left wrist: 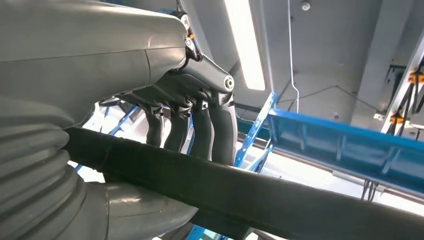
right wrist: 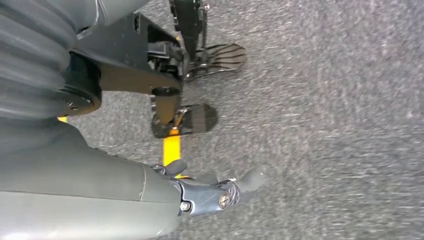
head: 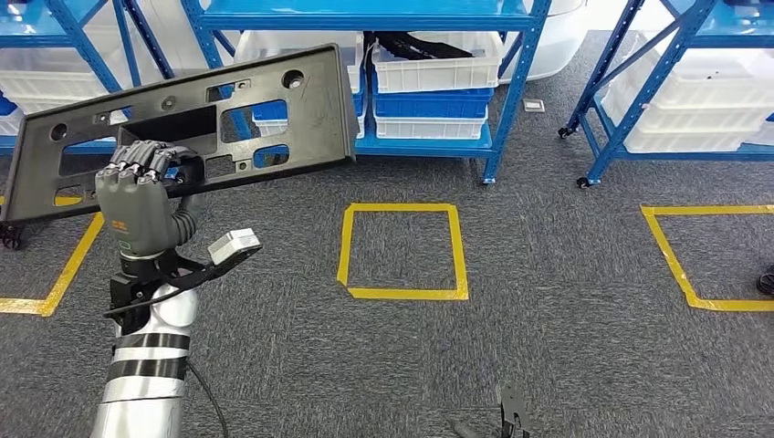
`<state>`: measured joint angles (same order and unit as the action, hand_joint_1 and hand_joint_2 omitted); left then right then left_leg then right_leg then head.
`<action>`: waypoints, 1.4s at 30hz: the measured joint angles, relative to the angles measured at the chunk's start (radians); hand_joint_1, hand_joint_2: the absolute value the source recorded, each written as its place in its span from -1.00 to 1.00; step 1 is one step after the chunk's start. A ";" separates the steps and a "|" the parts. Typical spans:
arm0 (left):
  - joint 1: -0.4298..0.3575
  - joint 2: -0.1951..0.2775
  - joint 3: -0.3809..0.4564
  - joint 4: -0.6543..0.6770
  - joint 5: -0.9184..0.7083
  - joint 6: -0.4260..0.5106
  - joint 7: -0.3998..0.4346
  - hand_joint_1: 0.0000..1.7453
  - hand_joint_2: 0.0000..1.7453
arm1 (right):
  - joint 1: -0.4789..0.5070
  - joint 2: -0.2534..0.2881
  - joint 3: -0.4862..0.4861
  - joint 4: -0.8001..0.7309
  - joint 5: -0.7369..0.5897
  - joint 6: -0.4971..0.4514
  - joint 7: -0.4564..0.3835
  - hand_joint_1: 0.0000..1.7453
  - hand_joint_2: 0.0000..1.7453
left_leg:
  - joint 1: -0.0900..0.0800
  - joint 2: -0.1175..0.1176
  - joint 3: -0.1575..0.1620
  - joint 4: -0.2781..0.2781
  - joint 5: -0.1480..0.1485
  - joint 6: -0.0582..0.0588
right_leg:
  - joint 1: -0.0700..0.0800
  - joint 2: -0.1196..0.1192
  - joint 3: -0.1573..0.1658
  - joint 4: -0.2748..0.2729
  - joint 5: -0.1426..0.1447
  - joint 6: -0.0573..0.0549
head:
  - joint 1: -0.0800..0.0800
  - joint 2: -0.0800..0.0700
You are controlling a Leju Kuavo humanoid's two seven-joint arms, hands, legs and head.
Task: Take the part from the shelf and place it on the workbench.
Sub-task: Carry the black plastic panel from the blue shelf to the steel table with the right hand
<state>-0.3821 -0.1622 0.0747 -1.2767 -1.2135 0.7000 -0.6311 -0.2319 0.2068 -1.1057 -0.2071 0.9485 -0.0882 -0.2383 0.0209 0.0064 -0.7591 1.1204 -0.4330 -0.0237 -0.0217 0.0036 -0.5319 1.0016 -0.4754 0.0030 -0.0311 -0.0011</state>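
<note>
The left hand (head: 137,196) grips the lower edge of the black part (head: 183,123), holding it tilted in the upper left of the frame, before the blue shelf (head: 429,144). The left wrist view shows its fingers (left wrist: 192,127) curled over that edge. The right wrist view shows the right hand (right wrist: 210,192) above grey carpet (right wrist: 325,100), fingers curled in, holding nothing.

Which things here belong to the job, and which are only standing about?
Job: black part, held by left hand; blue shelf.
Standing about: white bins, yellow tape square, right hand, holding nothing.
</note>
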 joint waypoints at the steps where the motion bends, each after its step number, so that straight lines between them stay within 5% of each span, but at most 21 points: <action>1: -0.004 0.004 -0.006 0.000 -0.001 0.000 0.008 1.00 1.00 | 0.000 0.000 0.000 0.000 -0.001 0.001 0.002 -1.00 1.00 | 0.000 0.000 -0.011 0.072 -0.049 -0.002 | 0.002 -0.001 -0.014 0.001 0.012 -0.005 | -0.001 0.000; 2: -0.006 0.008 -0.012 0.000 -0.001 0.000 0.015 1.00 1.00 | 0.000 0.000 0.000 0.000 -0.001 0.002 0.005 -1.00 1.00 | 0.000 0.000 -0.017 0.138 -0.079 -0.004 | 0.005 -0.002 -0.028 0.002 0.024 -0.006 | -0.002 0.000; 4: -0.008 0.015 -0.021 0.000 0.000 0.000 0.026 1.00 1.00 | 0.001 0.000 0.000 0.000 0.000 0.002 0.009 -1.00 1.00 | 0.001 0.000 0.004 0.196 -0.071 -0.005 | 0.007 -0.002 -0.057 0.006 0.044 -0.005 | -0.002 0.000; 6: -0.013 0.021 -0.030 0.000 0.001 0.000 0.031 1.00 1.00 | 0.002 0.001 0.000 0.000 0.002 0.000 0.011 -1.00 1.00 | 0.004 -0.001 0.091 0.117 -0.039 -0.003 | 0.007 -0.001 -0.086 0.014 0.062 0.002 | -0.003 0.000; 8: -0.021 0.025 -0.038 -0.002 0.006 0.000 0.033 1.00 1.00 | 0.002 0.002 0.000 0.000 0.004 -0.004 0.011 -1.00 1.00 | 0.002 -0.008 0.188 -0.016 -0.054 0.001 | 0.011 0.000 -0.108 0.021 0.079 0.015 | -0.001 0.000; 10: -0.025 0.028 -0.044 -0.005 0.012 0.000 0.032 1.00 1.00 | 0.002 0.003 0.000 0.000 0.004 -0.007 0.011 -1.00 1.00 | -0.008 -0.012 0.219 -0.080 -0.072 0.012 | 0.011 0.000 -0.119 0.019 0.097 0.029 | 0.001 0.000; 12: -0.027 0.030 -0.047 -0.006 0.014 0.000 0.031 1.00 1.00 | 0.007 0.004 0.000 0.000 0.004 -0.011 0.012 -1.00 1.00 | -0.013 -0.009 0.202 -0.088 -0.053 0.034 | 0.008 -0.001 -0.131 0.019 0.106 0.042 | 0.002 0.000; 13: -0.029 0.031 -0.048 -0.006 0.015 0.000 0.030 1.00 1.00 | 0.009 0.005 0.000 0.000 0.003 -0.013 0.012 -1.00 1.00 | -0.014 -0.007 0.190 -0.091 -0.039 0.046 | 0.007 -0.001 -0.143 0.034 0.088 0.042 | 0.004 0.000; 16: -0.035 0.031 -0.053 -0.006 0.014 0.000 0.029 1.00 1.00 | 0.012 0.007 0.000 0.000 0.002 -0.014 0.014 -1.00 1.00 | -0.013 -0.004 0.142 -0.093 0.004 0.065 | 0.007 -0.001 -0.195 0.185 -0.044 0.024 | 0.011 0.000; 18: -0.035 0.031 -0.056 -0.005 0.015 0.000 0.029 1.00 1.00 | 0.011 0.007 0.000 0.000 0.000 -0.015 0.014 -1.00 1.00 | -0.015 -0.004 0.107 -0.092 0.030 0.066 | 0.008 -0.001 -0.212 0.299 -0.092 0.027 | 0.011 0.000; 20: -0.035 0.031 -0.057 -0.004 0.015 0.000 0.029 1.00 1.00 | 0.011 0.008 0.000 0.000 -0.001 -0.015 0.014 -1.00 1.00 | -0.016 -0.003 0.092 -0.092 0.042 0.066 | 0.008 -0.001 -0.212 0.337 -0.094 0.032 | 0.011 0.000; 31: -0.036 0.031 -0.058 -0.004 0.014 0.000 0.029 1.00 1.00 | 0.011 0.008 0.000 0.000 -0.003 -0.015 0.014 -1.00 1.00 | -0.017 -0.003 0.074 -0.092 0.056 0.065 | 0.008 -0.001 -0.191 0.335 -0.068 0.043 | 0.011 0.000; 34: -0.036 0.031 -0.059 -0.004 0.014 0.000 0.029 1.00 1.00 | 0.010 0.008 0.000 0.000 -0.004 -0.015 0.014 -1.00 1.00 | -0.018 -0.003 0.055 -0.092 0.072 0.063 | 0.010 -0.001 -0.147 0.294 -0.036 0.049 | 0.011 0.000; 35: -0.037 0.031 -0.059 -0.004 0.014 0.000 0.029 1.00 1.00 | 0.009 0.007 0.000 0.000 -0.004 -0.015 0.014 -1.00 1.00 | -0.017 -0.003 0.044 -0.091 0.082 0.061 | 0.013 -0.001 -0.105 0.245 -0.029 0.047 | 0.011 0.000; 37: -0.039 0.031 -0.060 -0.004 0.011 0.000 0.030 1.00 1.00 | 0.002 0.006 0.000 -0.001 -0.006 -0.016 0.013 -1.00 1.00 | -0.017 0.001 0.027 -0.100 0.122 0.045 | 0.024 -0.002 0.001 0.094 -0.047 0.027 | 0.009 0.000; 38: -0.041 0.032 -0.060 -0.004 0.010 0.000 0.030 1.00 1.00 | -0.001 0.006 -0.001 -0.001 -0.006 -0.016 0.013 -1.00 1.00 | -0.014 0.000 0.015 -0.092 0.113 0.033 | 0.025 -0.003 0.034 0.028 -0.046 0.009 | 0.008 0.000; 40: -0.043 0.036 -0.061 -0.002 0.008 0.000 0.032 1.00 1.00 | -0.001 0.008 -0.001 -0.002 -0.007 -0.016 0.012 -1.00 1.00 | -0.005 -0.002 -0.009 0.048 0.020 0.003 | 0.019 -0.005 0.001 -0.010 0.002 -0.012 | 0.005 0.000; 42: -0.049 0.039 -0.062 0.001 0.010 0.000 0.033 1.00 1.00 | -0.001 0.008 -0.001 -0.002 -0.007 -0.016 0.012 -1.00 1.00 | 0.009 -0.009 0.098 0.065 -0.070 -0.017 | 0.013 -0.005 -0.076 0.005 0.063 -0.001 | -0.001 0.000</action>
<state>-0.4308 -0.1230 0.0131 -1.2759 -1.2034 0.6997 -0.5980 -0.2332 0.2151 -1.1069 -0.2095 0.9420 -0.1041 -0.2258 0.0294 -0.0030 -0.6612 1.1858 -0.5034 -0.0411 -0.0087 -0.0015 -0.6077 1.0064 -0.4128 0.0019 -0.0317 -0.0011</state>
